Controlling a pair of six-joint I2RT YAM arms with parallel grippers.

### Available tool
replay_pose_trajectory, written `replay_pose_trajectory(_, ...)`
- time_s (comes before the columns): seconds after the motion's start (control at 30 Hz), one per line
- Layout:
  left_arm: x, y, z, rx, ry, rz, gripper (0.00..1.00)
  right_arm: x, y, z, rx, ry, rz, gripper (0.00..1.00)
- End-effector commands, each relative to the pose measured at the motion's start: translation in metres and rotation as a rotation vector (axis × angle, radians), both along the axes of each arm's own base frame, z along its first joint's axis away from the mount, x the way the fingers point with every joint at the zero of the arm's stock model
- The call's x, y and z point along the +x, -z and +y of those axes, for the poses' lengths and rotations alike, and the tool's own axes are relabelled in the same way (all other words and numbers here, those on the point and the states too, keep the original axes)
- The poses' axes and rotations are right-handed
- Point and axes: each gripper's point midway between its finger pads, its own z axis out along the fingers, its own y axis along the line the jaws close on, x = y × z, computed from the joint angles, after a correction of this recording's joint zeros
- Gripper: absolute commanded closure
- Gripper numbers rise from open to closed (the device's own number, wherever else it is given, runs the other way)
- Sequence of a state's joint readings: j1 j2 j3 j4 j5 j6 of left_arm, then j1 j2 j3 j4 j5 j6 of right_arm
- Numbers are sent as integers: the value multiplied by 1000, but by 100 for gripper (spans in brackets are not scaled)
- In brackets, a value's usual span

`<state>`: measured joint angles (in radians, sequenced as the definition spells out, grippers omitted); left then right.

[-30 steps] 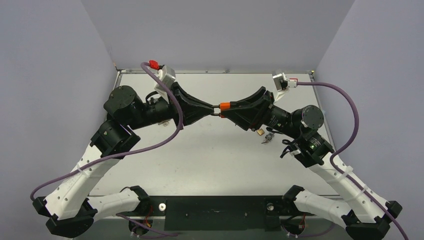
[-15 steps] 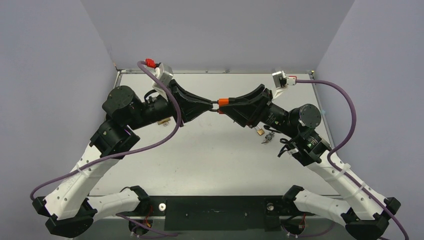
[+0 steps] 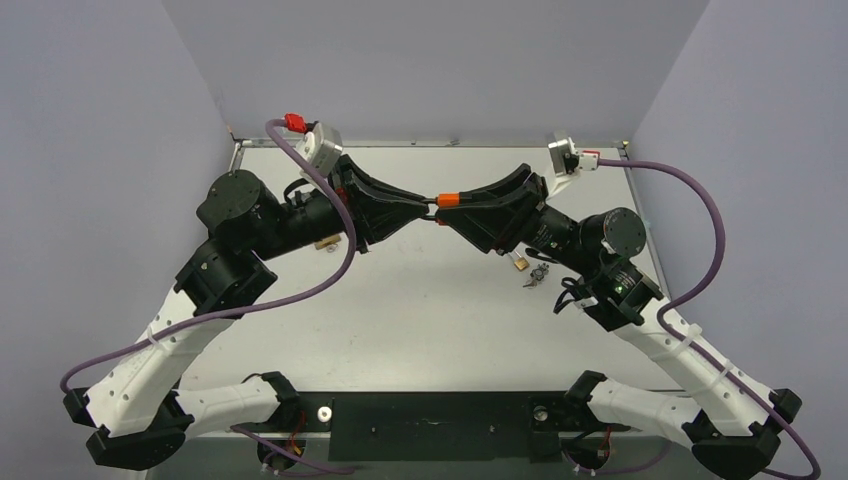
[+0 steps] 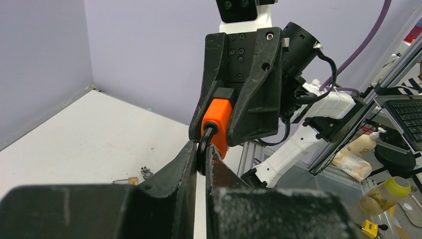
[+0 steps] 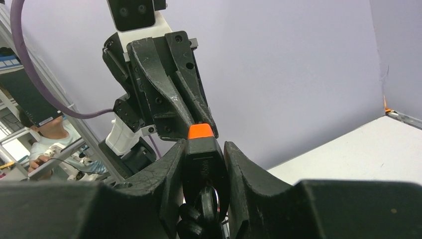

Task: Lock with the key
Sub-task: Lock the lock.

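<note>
Padlock (image 5: 201, 169) up in the air, folks: black body, orange end, pinched across its sides by the right gripper (image 5: 205, 149), jaws part-spread around it and seated firm. Opposite, the left gripper (image 4: 201, 152) has its jaws pressed together on a dark loop (image 4: 205, 135) poking out of that orange end (image 4: 217, 119) (key head or shackle? too little shows to call it). A ring (image 5: 211, 199) with dark bits hangs under the padlock at the bottom of the right wrist view. From above, the two arms meet nose to nose in the upper middle of the frame, padlock between them, well above the tabletop (image 3: 400, 330).

How to play this one: I'd say a regrip is the step in hand. The left jaws should hold the loop dead steady while the right jaws open and take a new grip on the body. No sideways pull, or the thin piece could bind or slip from the tips.

Down below, a pale grey tabletop with a small brass lock (image 3: 520, 263) and a bunch of keys (image 3: 537, 277) lying just right of centre, under the right arm. Lilac walls (image 3: 420, 60) box in three sides and purple cables (image 3: 716, 240) loop off both wrists. Past the edge in the left wrist view sit a keyboard (image 4: 408, 112) and a yellow-capped bottle (image 4: 385, 194).
</note>
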<state>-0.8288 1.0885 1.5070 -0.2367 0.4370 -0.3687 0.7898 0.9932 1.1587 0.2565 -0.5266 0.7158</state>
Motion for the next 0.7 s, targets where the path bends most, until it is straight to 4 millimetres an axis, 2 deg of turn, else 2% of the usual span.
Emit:
replay_pose_trajectory(0.0, -24, 22, -40, 57, 196, 53, 100, -4, 59, 46, -163, -125, 90, 100)
replay_pose_trajectory(0.1, -9, 20, -29, 42, 101, 57, 100, 2, 62, 41, -185, -79, 89, 100)
replay_pose_trajectory(0.27, 26, 22, 3, 15, -65, 101, 100, 12, 67, 35, -202, -57, 74, 98)
replay_pose_trajectory(0.3, 27, 25, 5, 15, -61, 110, 100, 12, 68, 34, -202, -69, 71, 88)
replay_pose_trajectory(0.33, 33, 23, 13, 5, -83, 120, 100, 16, 68, 32, -192, -63, 68, 82)
replay_pose_trajectory(0.37, 34, 25, 15, 10, -81, 128, 100, 15, 67, 30, -188, -73, 62, 68)
replay_pose_trajectory(0.4, 38, 25, 20, 9, -97, 133, 100, 20, 69, 27, -179, -62, 63, 62)
replay_pose_trajectory(0.43, 38, 26, 22, 16, -96, 139, 100, 20, 68, 25, -174, -68, 57, 50)
replay_pose_trajectory(0.5, 40, 28, 26, 29, -104, 147, 100, 24, 68, 17, -149, -70, 59, 39)
replay_pose_trajectory(0.53, 42, 28, 27, 36, -108, 146, 100, 33, 71, 11, -136, -48, 57, 37)
replay_pose_trajectory(0.67, 44, 35, 31, 73, -128, 149, 100, 39, 70, -12, -62, -44, 40, 21)
